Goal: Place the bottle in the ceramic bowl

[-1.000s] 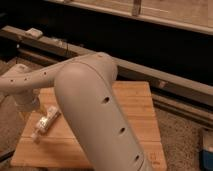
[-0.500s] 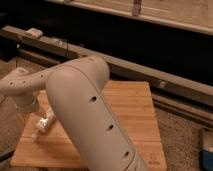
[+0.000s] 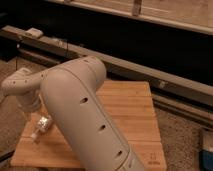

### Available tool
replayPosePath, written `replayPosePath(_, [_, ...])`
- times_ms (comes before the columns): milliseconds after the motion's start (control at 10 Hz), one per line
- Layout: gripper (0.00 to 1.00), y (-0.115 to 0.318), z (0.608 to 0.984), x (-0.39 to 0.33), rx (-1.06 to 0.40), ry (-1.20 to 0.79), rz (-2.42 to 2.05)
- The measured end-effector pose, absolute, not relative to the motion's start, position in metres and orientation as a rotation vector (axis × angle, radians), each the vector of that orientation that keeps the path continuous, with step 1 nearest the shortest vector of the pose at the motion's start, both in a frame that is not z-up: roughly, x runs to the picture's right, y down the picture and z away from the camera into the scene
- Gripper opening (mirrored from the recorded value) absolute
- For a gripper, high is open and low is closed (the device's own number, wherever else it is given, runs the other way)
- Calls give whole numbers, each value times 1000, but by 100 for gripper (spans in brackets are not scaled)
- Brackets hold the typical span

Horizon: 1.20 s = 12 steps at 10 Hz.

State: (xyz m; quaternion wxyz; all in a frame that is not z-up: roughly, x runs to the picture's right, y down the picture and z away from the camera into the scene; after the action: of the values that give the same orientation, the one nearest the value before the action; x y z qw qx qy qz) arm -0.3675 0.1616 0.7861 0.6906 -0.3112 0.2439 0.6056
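1. Gripper [image 3: 36, 112] hangs at the far left of the view, low over the left part of the table [image 3: 131, 107], at the end of a pale wrist that bends downward. Its working end is part open.
2. Just below it lies the bottle [image 3: 43, 124], on its side on the table. Its small white cap points toward the near-left edge and its whitish body angles up to the right. It cannot be told whether the gripper touches the bottle.
3. The arm [image 3: 85, 117] fills the foreground: a thick off-white link dotted with dark holes rises from the bottom centre to a rounded joint. From there a thinner link reaches left to the wrist. This arm hides the middle of the table.
4. The table has a light wooden top of joined planks. Its right half shows in full, with a small dark mark near the near-right corner.
5. Behind the table a long dark rail [image 3: 150, 70] runs from upper left down to the right. A small pale object [image 3: 34, 33] sits on the rail at the upper left.
6. Speckled floor [image 3: 180, 135] lies to the right of the table, and a blue and white thing [image 3: 206, 150] shows at the lower right edge.
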Motion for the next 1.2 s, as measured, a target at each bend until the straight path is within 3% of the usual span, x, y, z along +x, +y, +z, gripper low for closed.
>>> replayPosePath(1200, [65,197,814,-357,-707,643,1405])
